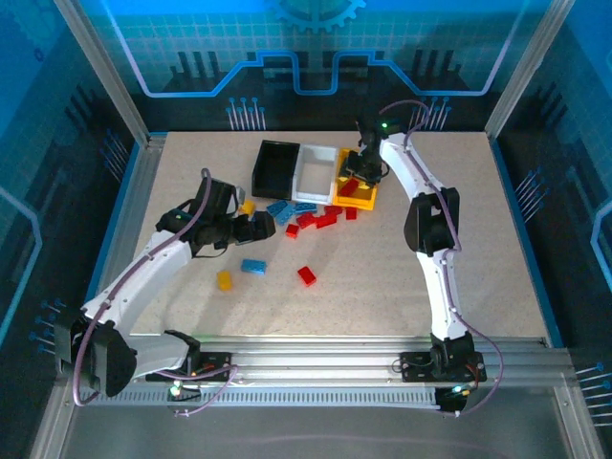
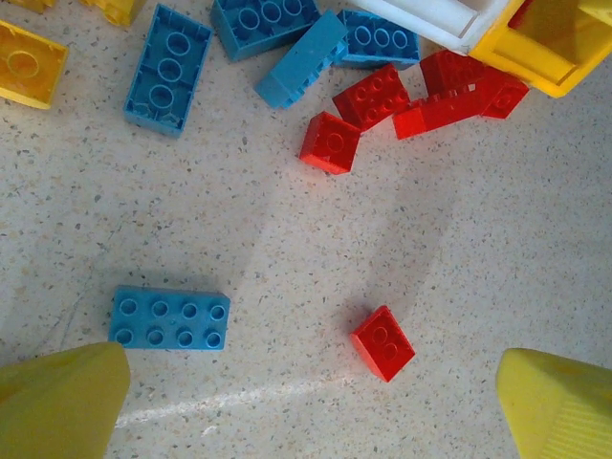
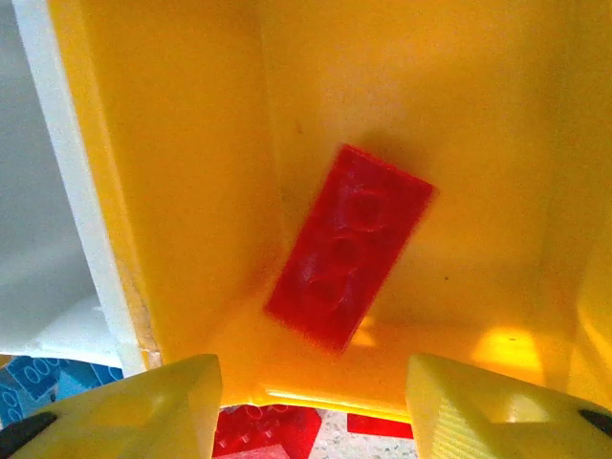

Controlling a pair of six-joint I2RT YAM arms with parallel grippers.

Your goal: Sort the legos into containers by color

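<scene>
Risk of snagging wall of yellow-orange plastic bin [image 3: 172,191] with spread right tool [image 3: 311,402] on pull-out, near tabletop's [image 1: 478,239] far edge, spilling the red rectangular plastic brick [image 3: 349,247] lying tilted inside; left tool [image 2: 311,402] also spread wide.

Red lego [image 3: 347,247] (tilted), inside yellow bin [image 3: 172,191]
</scene>
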